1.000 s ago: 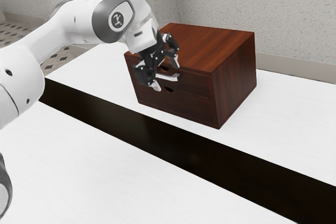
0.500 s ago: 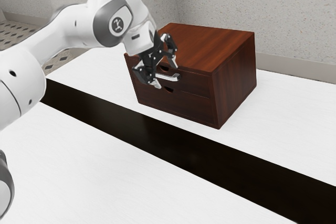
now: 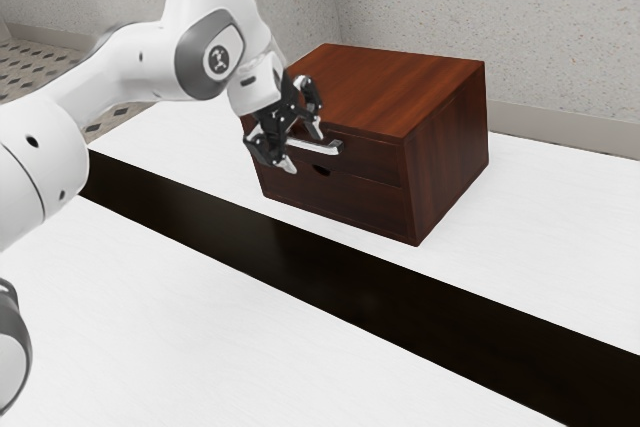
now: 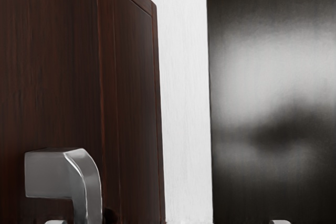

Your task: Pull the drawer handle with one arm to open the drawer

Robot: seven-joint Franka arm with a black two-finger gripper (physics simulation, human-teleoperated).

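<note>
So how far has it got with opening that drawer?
Done: the black gripper is at the silver bar handle on the top drawer of the dark wooden cabinet. In hand: the handle sits between its open jaws, not yet clamped. Left: closing and pulling; the drawer front looks flush with the cabinet, unopened.

Looks like a plain indoor test room, closer to a robot lab than to a home: a grey speckled wall [image 3: 500, 7] with a pale baseboard [image 3: 560, 125] along its foot, and a patch of patterned tile floor [image 3: 25, 57] at the exterior view's left. Holds a long white table [image 3: 200, 327] crossed by a glossy black strip [image 3: 400, 307], with a large white robot arm [image 3: 130, 77] reaching over it. Carries on the table one small dark wooden drawer cabinet [image 3: 400, 97], all with the smooth, clean look of a simulator's render.
</note>
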